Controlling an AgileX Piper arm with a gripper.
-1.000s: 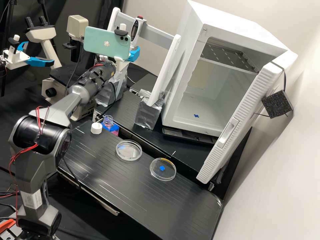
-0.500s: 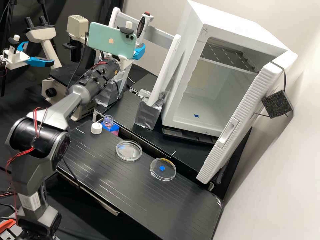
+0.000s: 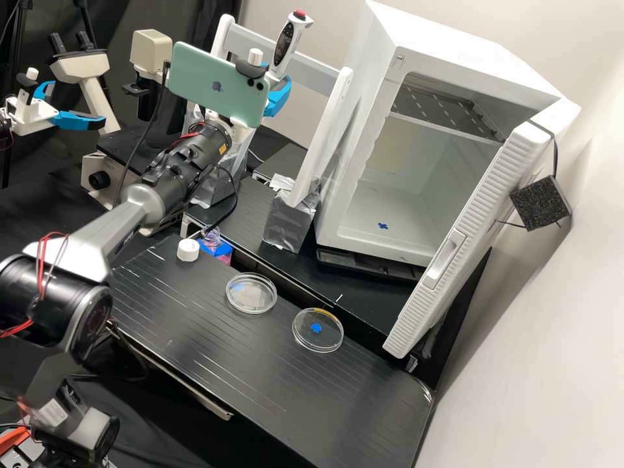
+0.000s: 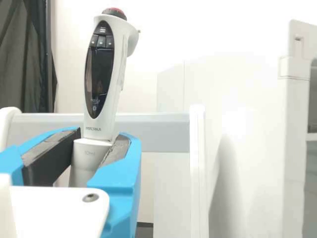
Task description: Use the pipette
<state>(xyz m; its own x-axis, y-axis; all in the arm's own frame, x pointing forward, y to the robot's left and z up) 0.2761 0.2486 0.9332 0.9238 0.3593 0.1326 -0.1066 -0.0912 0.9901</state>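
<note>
At the left of the high view, the near part of the arm [image 3: 45, 305] is cut off by the edge, and the microscope [image 3: 107, 175] is partly covered by the same arm. A white cap [image 3: 188, 249] is set on the desk [image 3: 221, 357], just beside an open bottle [image 3: 216, 247] whose base is hard to make out. Much of the gripper's mount is hidden behind a green phone [image 3: 218, 84], and the left clear dish [image 3: 251, 293] is seen below it on the desk. By the fingers [image 3: 278, 99], parted only by its width, the pipette [image 3: 285, 45] is clasped around its pale lower body; the handle is held above them, and the lower end is hidden behind the fingers and white bracket [image 4: 59, 210] in the wrist view. Its long axis is kept near upright, tilted, with the red button pointed up and the tip end down. Farther right, a second dish [image 3: 318, 330], marked in blue, is placed on the desk, before the open white cabinet [image 3: 351, 156].
</note>
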